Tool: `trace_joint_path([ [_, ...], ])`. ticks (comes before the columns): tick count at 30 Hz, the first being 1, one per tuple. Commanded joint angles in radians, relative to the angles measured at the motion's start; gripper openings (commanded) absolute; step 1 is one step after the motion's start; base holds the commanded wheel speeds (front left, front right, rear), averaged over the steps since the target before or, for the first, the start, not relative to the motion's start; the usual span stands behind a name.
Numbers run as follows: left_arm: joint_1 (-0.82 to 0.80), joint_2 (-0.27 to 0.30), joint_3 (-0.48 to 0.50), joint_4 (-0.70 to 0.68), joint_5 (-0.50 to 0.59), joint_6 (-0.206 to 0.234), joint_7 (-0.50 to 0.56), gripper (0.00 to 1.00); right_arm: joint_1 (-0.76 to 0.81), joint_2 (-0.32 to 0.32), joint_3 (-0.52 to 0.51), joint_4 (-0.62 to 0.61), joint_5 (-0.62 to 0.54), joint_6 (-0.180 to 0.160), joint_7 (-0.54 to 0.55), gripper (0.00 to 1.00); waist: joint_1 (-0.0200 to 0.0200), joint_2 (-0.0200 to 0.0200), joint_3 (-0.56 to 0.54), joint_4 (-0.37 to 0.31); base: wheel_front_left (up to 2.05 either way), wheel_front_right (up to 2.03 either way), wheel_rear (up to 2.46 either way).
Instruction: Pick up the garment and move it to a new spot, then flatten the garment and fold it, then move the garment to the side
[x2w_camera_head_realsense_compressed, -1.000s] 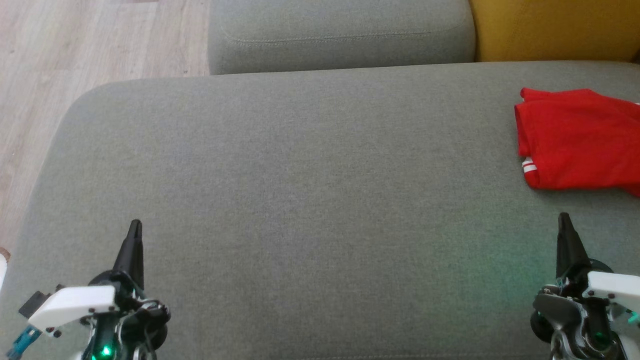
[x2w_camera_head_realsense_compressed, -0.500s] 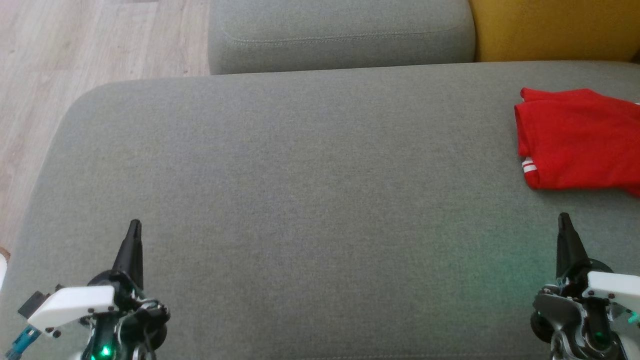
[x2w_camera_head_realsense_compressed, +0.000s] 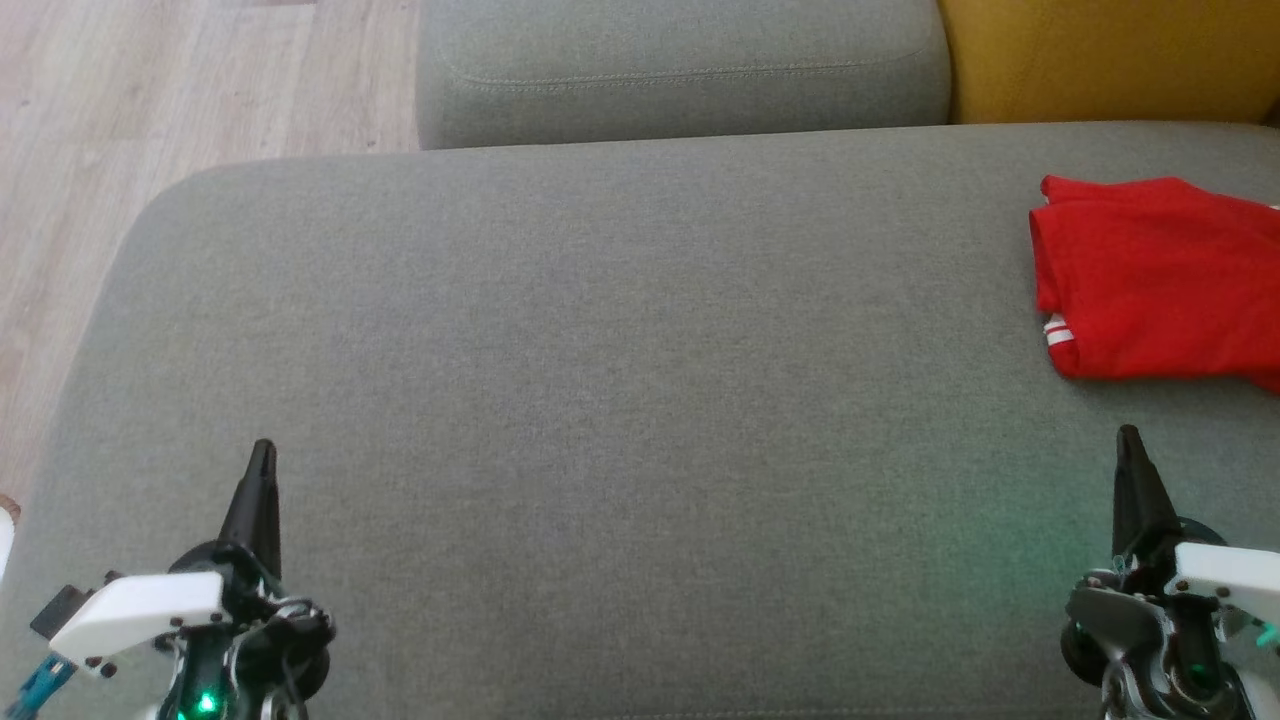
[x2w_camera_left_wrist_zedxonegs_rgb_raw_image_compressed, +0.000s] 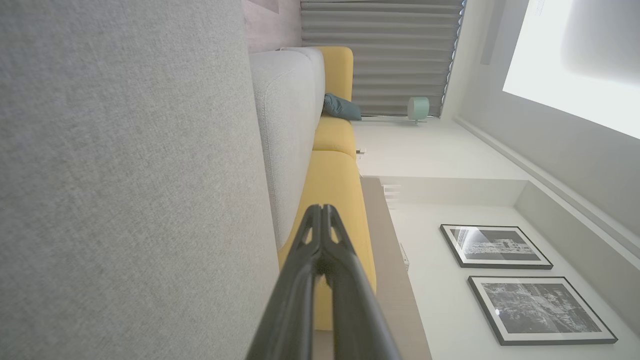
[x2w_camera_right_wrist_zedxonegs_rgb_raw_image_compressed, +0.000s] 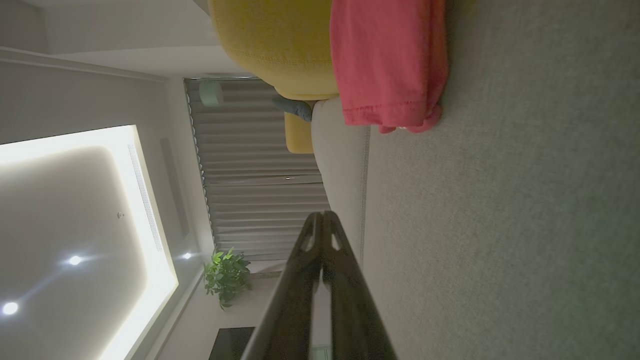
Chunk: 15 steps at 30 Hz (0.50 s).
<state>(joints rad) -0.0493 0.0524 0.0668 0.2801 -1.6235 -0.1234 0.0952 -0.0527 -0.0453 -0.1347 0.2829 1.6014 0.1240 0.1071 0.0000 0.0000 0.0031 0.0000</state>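
Observation:
A red garment (x2w_camera_head_realsense_compressed: 1160, 275) with a white striped trim lies folded on the grey sofa seat (x2w_camera_head_realsense_compressed: 620, 380) at the far right, cut off by the picture's edge. The right wrist view shows the garment (x2w_camera_right_wrist_zedxonegs_rgb_raw_image_compressed: 387, 60) ahead, against a yellow cushion (x2w_camera_right_wrist_zedxonegs_rgb_raw_image_compressed: 275, 45). My right gripper (x2w_camera_head_realsense_compressed: 1129, 437) is shut and empty, a little nearer than the garment and clear of it. At the near left my left gripper (x2w_camera_head_realsense_compressed: 263, 450) is also shut and holds nothing, far from the garment. Both pairs of fingers meet at their tips in the wrist views: left (x2w_camera_left_wrist_zedxonegs_rgb_raw_image_compressed: 322, 210), right (x2w_camera_right_wrist_zedxonegs_rgb_raw_image_compressed: 322, 216).
A grey back cushion (x2w_camera_head_realsense_compressed: 680, 70) and a yellow cushion (x2w_camera_head_realsense_compressed: 1110, 60) border the seat's far side. Wooden floor (x2w_camera_head_realsense_compressed: 150, 100) lies beyond the seat's rounded left edge. The wide middle of the seat is bare fabric.
The left gripper has shifted slightly to the left and nearer. The garment and the right gripper have not moved.

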Motion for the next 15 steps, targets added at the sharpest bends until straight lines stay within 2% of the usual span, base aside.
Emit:
trace_joint_path([
  [1,-0.058,0.008,0.033,-0.035,0.003,-0.007,0.007,0.00,-0.055,-0.005,0.020,-0.038,0.006,0.007,0.007,0.00,0.0000,0.0000,0.000,0.000,0.00,0.00,0.00],
  [15,-0.058,0.006,0.036,-0.035,0.006,-0.007,0.009,0.00,-0.055,-0.005,0.020,-0.038,0.006,0.007,0.007,0.00,0.0000,0.0000,0.000,0.000,0.00,0.00,0.00],
])
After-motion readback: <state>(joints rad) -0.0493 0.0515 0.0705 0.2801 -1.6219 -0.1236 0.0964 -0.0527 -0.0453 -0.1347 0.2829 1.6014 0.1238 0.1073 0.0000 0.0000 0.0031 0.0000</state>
